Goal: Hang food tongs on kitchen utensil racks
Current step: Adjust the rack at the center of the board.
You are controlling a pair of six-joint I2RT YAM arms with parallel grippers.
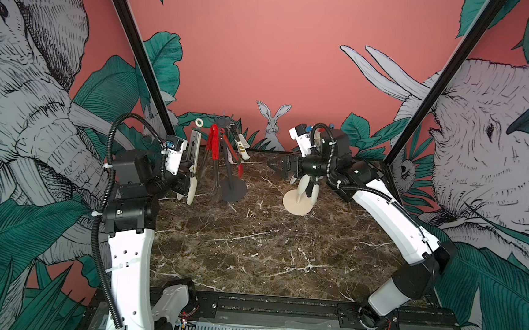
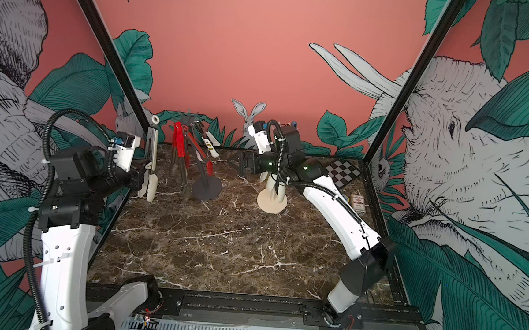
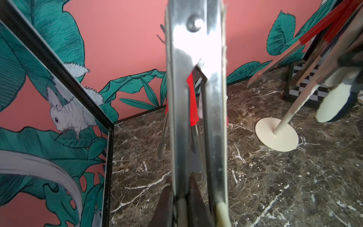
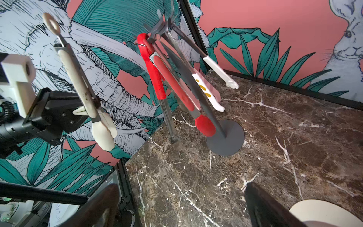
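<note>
My left gripper is shut on cream-tipped metal food tongs. It holds them upright in the air at the far left, hanging ring on top. Just right of them stands the dark grey utensil rack with several tongs hanging, among them red ones. The cream rack carries cream-tipped tongs, its pole mostly hidden by my right arm. My right gripper is open and empty beside it.
A small chessboard and a card box lie at the far right of the marble table. Black frame posts and printed walls close in both sides and the back.
</note>
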